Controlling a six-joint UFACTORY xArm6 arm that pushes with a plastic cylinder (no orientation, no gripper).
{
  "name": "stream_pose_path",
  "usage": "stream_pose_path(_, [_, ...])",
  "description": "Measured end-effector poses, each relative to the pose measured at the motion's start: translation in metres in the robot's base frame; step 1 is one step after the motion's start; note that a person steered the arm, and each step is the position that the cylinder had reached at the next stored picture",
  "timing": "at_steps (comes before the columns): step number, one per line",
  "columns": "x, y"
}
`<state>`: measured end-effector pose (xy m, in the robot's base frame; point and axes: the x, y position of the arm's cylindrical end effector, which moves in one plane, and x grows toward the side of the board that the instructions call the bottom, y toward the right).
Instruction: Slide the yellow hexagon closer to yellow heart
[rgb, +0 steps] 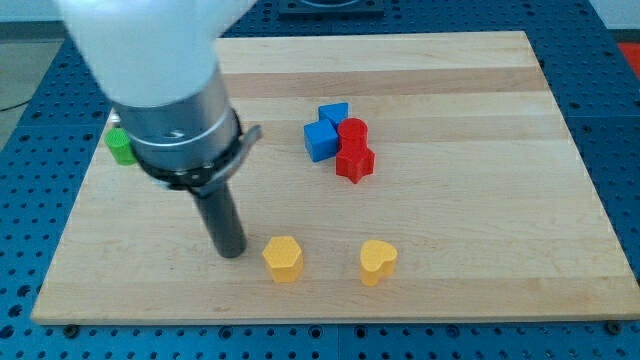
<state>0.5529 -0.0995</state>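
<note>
The yellow hexagon (283, 258) sits near the view's bottom, left of centre. The yellow heart (378, 261) lies to its right, about a block's width of bare board between them. My tip (232, 252) is just left of the yellow hexagon, a small gap from its left side. The dark rod rises from there to the large white and grey arm body at the view's upper left.
Two blue blocks (326, 131) and two red blocks (353, 151) are clustered above the yellow pair, near the board's middle. A green block (120, 146) shows at the left edge, partly hidden by the arm. The wooden board (480, 200) lies on a blue perforated table.
</note>
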Motion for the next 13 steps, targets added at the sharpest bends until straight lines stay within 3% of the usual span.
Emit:
stream_pose_path(3, [0.036, 0.005])
stream_pose_path(6, [0.020, 0.033])
stream_pose_path(9, [-0.025, 0.029])
stream_pose_path(13, [0.001, 0.072])
